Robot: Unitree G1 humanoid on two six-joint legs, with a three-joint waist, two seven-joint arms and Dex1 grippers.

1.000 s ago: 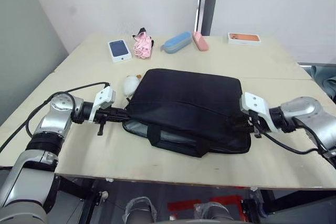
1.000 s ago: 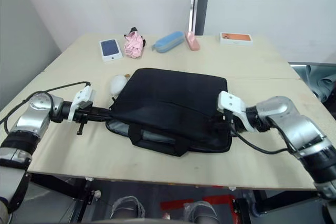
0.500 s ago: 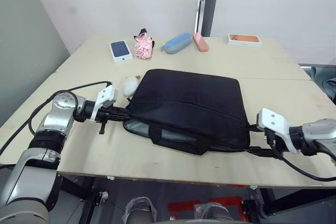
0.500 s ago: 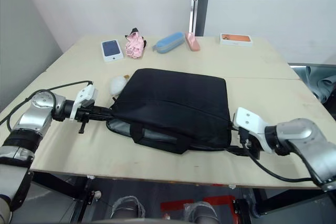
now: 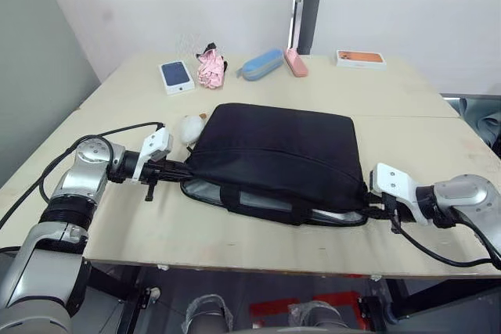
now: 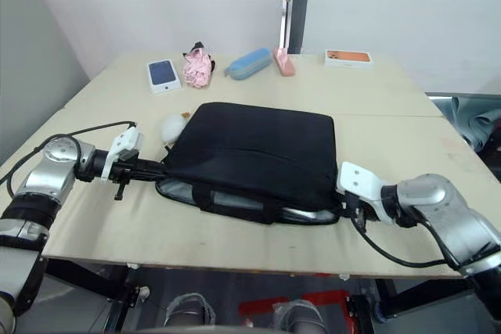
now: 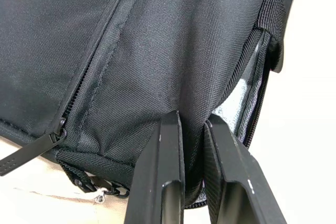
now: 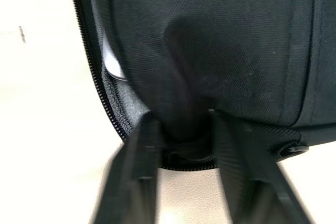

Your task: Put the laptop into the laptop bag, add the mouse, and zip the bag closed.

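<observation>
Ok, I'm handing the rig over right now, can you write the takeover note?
Left hand: shut on the laptop bag at its left end.
Right hand: straddling the bag's right corner, fabric between the fingers.
The bag lies flat mid-table, front zipper edge gaping; a silver-grey edge, likely the laptop, shows inside.
The mouse can't be made out.
Left to do: find the mouse and put it in if it isn't yet, zip shut.

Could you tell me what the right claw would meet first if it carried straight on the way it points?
The laptop bag: the right claw already straddles a fold at its corner, so it would push further into the black fabric.
</observation>
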